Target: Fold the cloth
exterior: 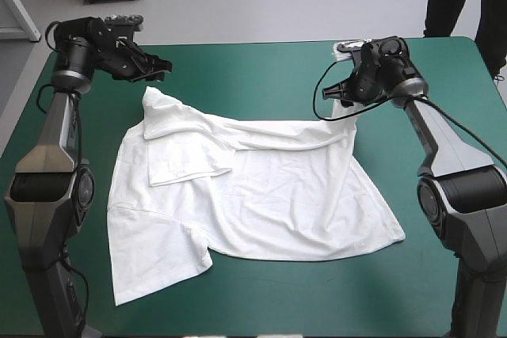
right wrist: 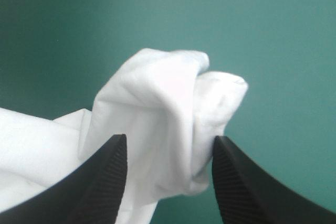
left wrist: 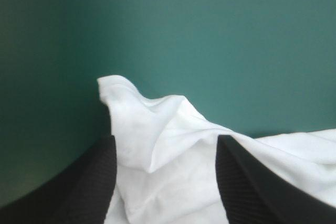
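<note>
Left gripper (left wrist: 165,139) and right gripper (right wrist: 169,137) each straddle a far corner of the T-shirt (exterior: 261,195), fingers part open, apparently poised to pinch both corners for the fold

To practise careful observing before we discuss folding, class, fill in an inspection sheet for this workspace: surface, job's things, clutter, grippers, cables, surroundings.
surface: teal-green cover, showing all round the T-shirt.
job's things: T-shirt, white, spread mostly flat, rumpled along its far edge, one sleeve lying over the body.
clutter: nothing seen.
grippers: left gripper open, a raised far corner of the T-shirt between and ahead of its fingers; right gripper open, a bunched corner between its fingers.
cables: black cables on both arms, one looping loosely out from the right gripper.
surroundings: grey floor, a person in dark clothes beyond the table at far right, a white cabinet at far left.
</note>
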Available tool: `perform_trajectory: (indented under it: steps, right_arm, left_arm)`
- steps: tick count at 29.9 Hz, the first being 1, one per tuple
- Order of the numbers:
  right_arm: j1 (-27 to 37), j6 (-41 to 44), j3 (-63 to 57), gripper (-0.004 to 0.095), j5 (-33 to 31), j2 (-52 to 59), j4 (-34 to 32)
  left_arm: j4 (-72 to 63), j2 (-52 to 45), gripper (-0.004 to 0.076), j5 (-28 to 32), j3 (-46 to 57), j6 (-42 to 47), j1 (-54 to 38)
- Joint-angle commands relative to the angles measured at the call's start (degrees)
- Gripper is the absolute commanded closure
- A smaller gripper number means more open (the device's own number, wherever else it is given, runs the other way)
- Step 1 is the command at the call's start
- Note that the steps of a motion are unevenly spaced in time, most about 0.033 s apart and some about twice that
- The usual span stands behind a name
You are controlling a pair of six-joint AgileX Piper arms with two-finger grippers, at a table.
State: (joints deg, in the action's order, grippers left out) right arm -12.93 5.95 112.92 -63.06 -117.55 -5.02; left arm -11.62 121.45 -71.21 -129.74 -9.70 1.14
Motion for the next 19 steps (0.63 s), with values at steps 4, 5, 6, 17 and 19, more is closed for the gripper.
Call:
perform_trajectory:
  steps: [4, 5, 6, 17, 19]
  right_arm:
    - [3.1, -0.9, 1.6, 0.0417, -1.6, 10.1, 0.9]
    - [3.6, -0.9, 1.3, 0.0421, -1.9, 11.3, 0.9]
    - [3.8, -0.9, 0.7, 0.0429, -1.9, 12.6, 0.8]
    - [5.3, -0.9, -11.0, 0.0441, -3.0, 25.6, 1.4]
    - [5.3, -1.0, -12.7, 0.0441, -4.0, 27.4, 2.3]
  left_arm:
    - [3.4, -9.3, 0.0315, -2.5, -1.4, 3.1, 0.5]
    - [4.1, -10.5, 0.0327, -2.5, -0.2, 3.4, 0.4]
    - [4.5, -11.7, 0.0337, -2.5, 1.6, 3.5, 0.4]
    - [11.6, -26.0, 0.0362, -2.5, 34.9, 4.7, 1.0]
    - [13.3, -28.2, 0.0362, -2.5, 38.4, 5.7, 1.0]
